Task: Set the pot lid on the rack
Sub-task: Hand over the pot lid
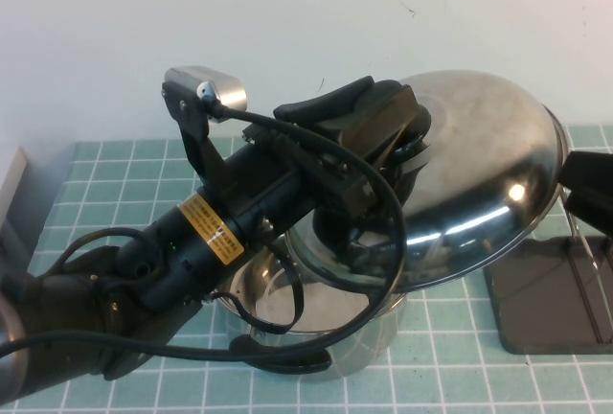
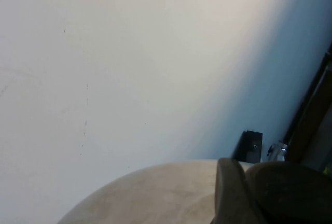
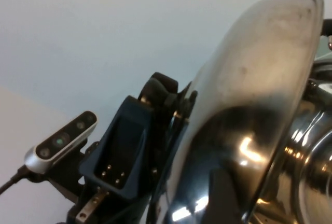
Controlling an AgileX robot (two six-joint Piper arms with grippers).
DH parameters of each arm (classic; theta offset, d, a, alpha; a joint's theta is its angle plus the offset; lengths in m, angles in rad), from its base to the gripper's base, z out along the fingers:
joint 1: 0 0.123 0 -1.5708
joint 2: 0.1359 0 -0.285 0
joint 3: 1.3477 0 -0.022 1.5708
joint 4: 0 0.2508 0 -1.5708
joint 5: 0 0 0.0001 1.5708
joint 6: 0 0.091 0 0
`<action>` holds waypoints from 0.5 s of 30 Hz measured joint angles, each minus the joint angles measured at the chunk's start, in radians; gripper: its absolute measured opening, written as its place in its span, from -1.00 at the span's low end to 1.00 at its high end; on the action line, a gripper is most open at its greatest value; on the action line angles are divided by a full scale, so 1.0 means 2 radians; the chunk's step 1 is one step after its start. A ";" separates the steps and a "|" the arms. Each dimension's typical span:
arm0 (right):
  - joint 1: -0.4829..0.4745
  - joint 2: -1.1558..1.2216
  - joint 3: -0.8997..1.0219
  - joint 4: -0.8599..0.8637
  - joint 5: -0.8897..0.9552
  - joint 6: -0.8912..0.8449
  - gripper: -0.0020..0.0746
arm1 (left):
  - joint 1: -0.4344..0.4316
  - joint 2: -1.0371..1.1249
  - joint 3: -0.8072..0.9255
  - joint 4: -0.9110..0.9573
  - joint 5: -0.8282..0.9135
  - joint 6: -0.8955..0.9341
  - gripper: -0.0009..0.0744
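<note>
Our left end effector [image 1: 397,150] pinches the pot lid [image 1: 479,179] by its knob, tilted above the pot [image 1: 306,323] — stiff, slick steel, so the knob is our only sure hold. The rack [image 1: 551,299] sits just right on the worktop [image 1: 450,376]; the right end effector [image 1: 589,184] hovers there — grip unclear.

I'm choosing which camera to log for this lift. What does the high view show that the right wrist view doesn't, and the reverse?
Only the high view shows the rack on the table's right side, the open steel pot below the lifted pot lid, the green grid mat and a dark part at the right edge, probably the right gripper. Only the right wrist view shows the lid nearly edge-on. Both show the left gripper at the lid's centre, apparently shut on its knob, and the left wrist's camera.
</note>
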State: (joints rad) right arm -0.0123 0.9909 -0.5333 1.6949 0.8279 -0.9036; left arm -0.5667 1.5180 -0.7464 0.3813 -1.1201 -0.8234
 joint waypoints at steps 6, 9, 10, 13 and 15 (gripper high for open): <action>0.000 0.025 -0.020 -0.001 0.022 0.000 0.24 | 0.000 0.000 0.000 0.001 0.000 0.006 -0.09; 0.000 0.038 -0.042 -0.001 0.028 0.000 0.24 | 0.000 0.001 0.000 0.005 0.000 0.009 -0.09; 0.000 0.043 -0.050 -0.001 0.031 0.000 0.24 | 0.000 0.001 0.000 0.007 0.000 0.009 -0.09; 0.000 0.064 -0.070 -0.001 0.042 0.000 0.24 | 0.000 0.001 0.000 0.008 -0.001 0.009 -0.09; 0.000 0.078 -0.081 -0.002 0.049 0.000 0.24 | 0.000 0.001 0.000 0.012 -0.001 0.010 -0.09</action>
State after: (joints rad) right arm -0.0123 1.1465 -0.6944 1.6915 0.9265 -0.9036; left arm -0.5667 1.5201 -0.7464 0.4052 -1.1217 -0.8030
